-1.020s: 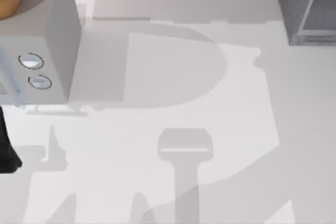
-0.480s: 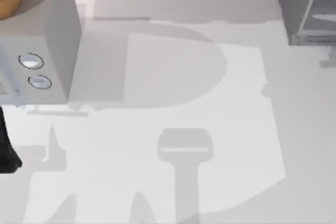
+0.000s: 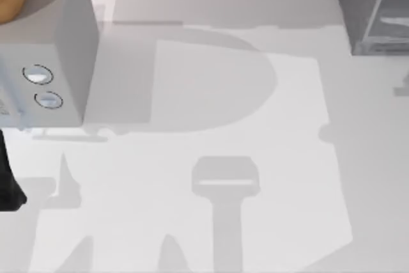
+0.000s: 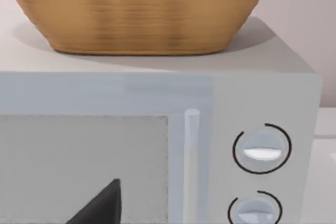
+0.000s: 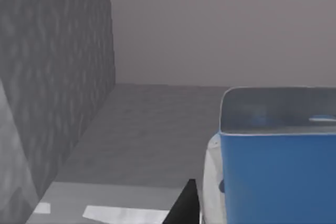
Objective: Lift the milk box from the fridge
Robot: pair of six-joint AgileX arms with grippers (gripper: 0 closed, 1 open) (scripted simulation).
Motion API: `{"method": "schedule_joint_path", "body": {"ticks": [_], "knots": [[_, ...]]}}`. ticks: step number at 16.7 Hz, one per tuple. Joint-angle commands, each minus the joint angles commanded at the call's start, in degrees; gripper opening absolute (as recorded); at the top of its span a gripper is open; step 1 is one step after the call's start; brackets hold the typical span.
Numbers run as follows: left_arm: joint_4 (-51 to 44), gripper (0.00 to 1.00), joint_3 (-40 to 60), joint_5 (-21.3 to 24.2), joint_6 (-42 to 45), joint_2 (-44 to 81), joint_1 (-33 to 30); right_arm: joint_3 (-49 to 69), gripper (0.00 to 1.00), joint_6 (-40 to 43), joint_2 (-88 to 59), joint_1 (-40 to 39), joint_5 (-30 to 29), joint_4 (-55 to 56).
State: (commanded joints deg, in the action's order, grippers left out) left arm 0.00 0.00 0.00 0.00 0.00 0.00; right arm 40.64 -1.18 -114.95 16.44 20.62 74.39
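Milk box [image 5: 273, 166] sits inside fridge [image 5: 52, 77], close before the right gripper; jaw state cannot be told. Likely light, stiff, smooth-sided carton: pinch across its narrow flat sides, mid-height.

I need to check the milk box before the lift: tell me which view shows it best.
The right wrist view: the milk box sits close up, its blue face and top edge plain, inside the fridge. The top view shows the fridge's corner, not the carton. The left wrist view faces the microwave and basket.
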Motion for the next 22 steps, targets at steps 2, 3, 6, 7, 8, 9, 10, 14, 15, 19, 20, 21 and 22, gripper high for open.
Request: {"method": "schedule_joint_path", "body": {"ticks": [2, 3, 6, 7, 8, 9, 10, 14, 15, 19, 20, 21, 22], "knots": [[0.00, 1.00, 0.00, 0.00, 0.00, 0.00, 0.00, -0.17, 0.00, 0.03, 0.56, -0.11, -0.10, -0.35], [0.00, 1.00, 0.00, 0.00, 0.00, 0.00, 0.00, -0.54, 0.00, 0.08, 1.72, -0.33, -0.32, -1.10], [0.00, 1.00, 0.00, 0.00, 0.00, 0.00, 0.00, -2.74, 0.00, 0.31, 8.74, -1.46, -1.63, -5.50], [0.00, 1.00, 0.00, 0.00, 0.00, 0.00, 0.00, -3.87, 0.00, 0.39, 12.25, -1.97, -2.25, -7.66], [0.00, 1.00, 0.00, 0.00, 0.00, 0.00, 0.00, -5.21, 0.00, 0.46, 16.35, -2.53, -2.98, -10.16], [0.00, 1.00, 0.00, 0.00, 0.00, 0.00, 0.00, -6.78, 0.00, 0.51, 21.03, -3.15, -3.78, -13.00], [0.00, 1.00, 0.00, 0.00, 0.00, 0.00, 0.00, -8.56, 0.00, 0.55, 26.29, -3.83, -4.66, -16.20], [0.00, 1.00, 0.00, 0.00, 0.00, 0.00, 0.00, -17.42, 0.00, 0.55, 51.31, -6.97, -8.71, -31.85], [0.00, 1.00, 0.00, 0.00, 0.00, 0.00, 0.00, -19.86, 0.00, 0.53, 57.98, -7.82, -9.80, -36.07], [0.00, 1.00, 0.00, 0.00, 0.00, 0.00, 0.00, -29.20, 0.00, 0.53, 83.87, -11.17, -14.09, -52.22], [0.00, 1.00, 0.00, 0.00, 0.00, 0.00, 0.00, -31.25, 0.00, 0.57, 89.57, -11.98, -15.10, -55.94], [0.00, 1.00, 0.00, 0.00, 0.00, 0.00, 0.00, -33.14, 0.00, 0.63, 94.74, -12.76, -16.07, -59.45], [0.00, 1.00, 0.00, 0.00, 0.00, 0.00, 0.00, -34.85, 0.00, 0.70, 99.34, -13.51, -16.98, -62.69]]}}
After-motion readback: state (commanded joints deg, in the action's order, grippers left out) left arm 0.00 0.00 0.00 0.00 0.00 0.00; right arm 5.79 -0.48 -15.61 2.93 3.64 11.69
